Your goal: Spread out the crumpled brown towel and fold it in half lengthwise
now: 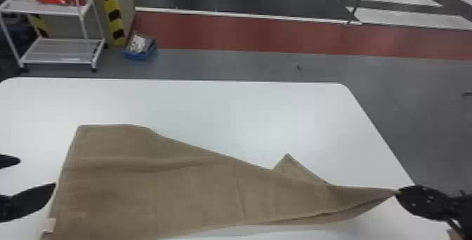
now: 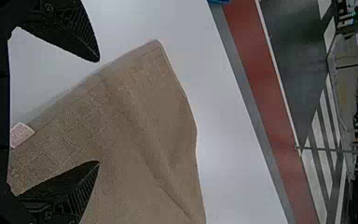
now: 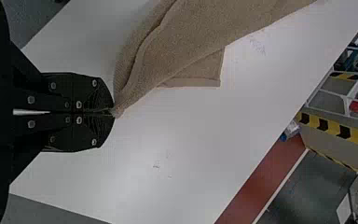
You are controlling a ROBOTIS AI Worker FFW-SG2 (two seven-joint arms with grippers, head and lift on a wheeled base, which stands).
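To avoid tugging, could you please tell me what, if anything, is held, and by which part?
The right hand holds the towel by the tip of its right end.

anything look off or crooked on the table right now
Yes, the brown towel lies askew: its right end is drawn to a point in the right gripper, and a separate corner pokes out from under its far edge, so the two layers don't line up. A crease also runs across its left part. I see no spill or damage.

I have the towel (image 1: pixel 158 193) stretching over the near part of the table (image 1: pixel 217 104); behind, leftward on the floor (image 1: pixel 217 65), stands a rack (image 1: pixel 42 11) (a bin (image 1: pixel 140 56) sits just right of it).
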